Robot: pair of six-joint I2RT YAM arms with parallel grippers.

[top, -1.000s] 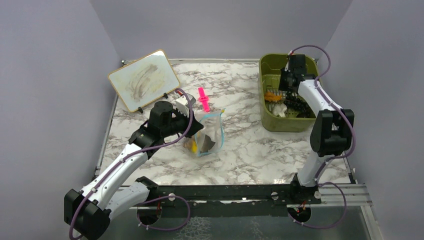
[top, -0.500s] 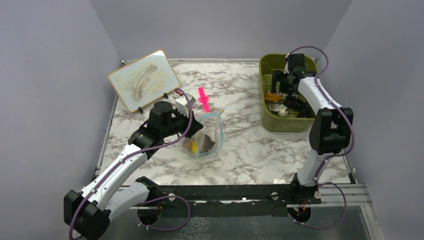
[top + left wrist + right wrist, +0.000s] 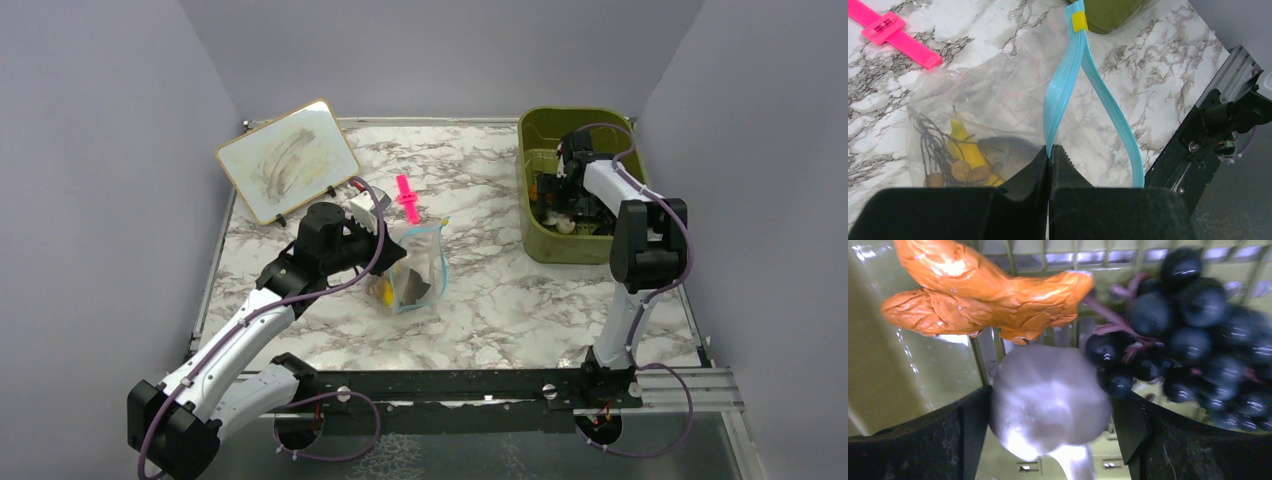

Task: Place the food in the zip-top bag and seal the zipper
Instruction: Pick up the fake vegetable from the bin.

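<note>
The zip-top bag stands on the marble with its mouth open. My left gripper is shut on one side of the blue zipper. Inside the bag lie a yellow banana, a grey fish and brownish bits. My right gripper is down in the olive bin, open, with a finger on each side of the white piece. Beyond it lie the orange piece and the dark grape bunch.
A pink clip lies on the marble just behind the bag. A small whiteboard leans at the back left. The bin stands at the back right, close to the right wall.
My right gripper has dropped lower into the bin and spread its jaws wide around the white piece. The left arm and the bag have not moved.
</note>
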